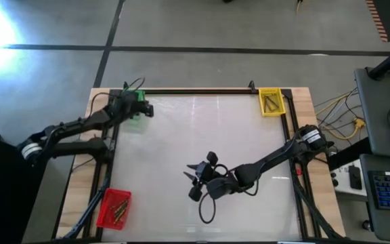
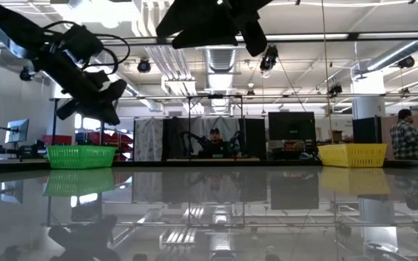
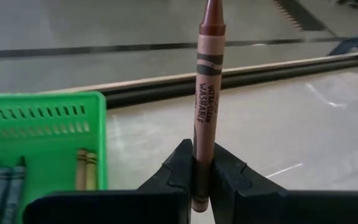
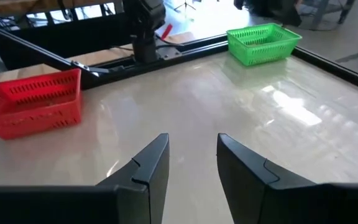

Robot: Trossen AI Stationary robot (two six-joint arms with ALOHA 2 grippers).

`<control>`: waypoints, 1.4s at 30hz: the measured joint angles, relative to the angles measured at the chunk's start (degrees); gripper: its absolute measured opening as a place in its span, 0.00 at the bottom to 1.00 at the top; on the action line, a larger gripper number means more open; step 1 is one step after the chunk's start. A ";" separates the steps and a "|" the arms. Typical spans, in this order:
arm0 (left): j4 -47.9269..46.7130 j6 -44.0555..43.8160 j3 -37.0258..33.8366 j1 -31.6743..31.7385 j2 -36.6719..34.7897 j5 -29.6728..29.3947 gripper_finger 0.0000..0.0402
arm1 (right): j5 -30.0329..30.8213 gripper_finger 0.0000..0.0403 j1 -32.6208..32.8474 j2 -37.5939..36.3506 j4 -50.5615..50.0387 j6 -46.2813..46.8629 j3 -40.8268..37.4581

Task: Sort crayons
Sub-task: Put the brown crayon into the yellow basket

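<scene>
My left gripper (image 3: 202,165) is shut on a brown crayon (image 3: 207,93) at the table's far left, just beside the green bin (image 1: 135,110). That bin (image 3: 48,143) holds several olive-yellow and grey-blue crayons (image 3: 86,168). My right gripper (image 4: 192,155) hangs open above the middle of the table (image 1: 193,181), with nothing between its fingers. More crayons lie in the yellow bin (image 1: 271,102) at the far right and in the red bin (image 1: 114,208) at the near left. My left gripper pinches the brown crayon between its two fingers near the blunt end (image 3: 201,158). A short stub of that end (image 3: 199,204) sticks out on one side of the fingers, and the long part with the pointed tip on the other. The crayon is lifted clear of the table.
The three bins stand along the table's edges: green (image 2: 80,155), yellow (image 2: 353,154) and red (image 4: 33,102). A dark frame rail (image 1: 195,91) runs along the far edge. People stand in the room beyond the table.
</scene>
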 joint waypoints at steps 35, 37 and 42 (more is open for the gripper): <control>-3.67 9.80 9.83 0.38 18.17 2.86 0.41 | 9.90 0.31 -0.23 -2.80 -14.75 0.98 0.06; -4.40 11.12 12.01 0.43 22.18 2.84 0.40 | 11.16 0.31 -0.60 -3.05 -18.71 2.72 0.07; -6.96 12.28 17.87 1.70 32.01 2.83 0.37 | 15.81 0.31 -1.63 -4.80 -33.79 13.16 0.07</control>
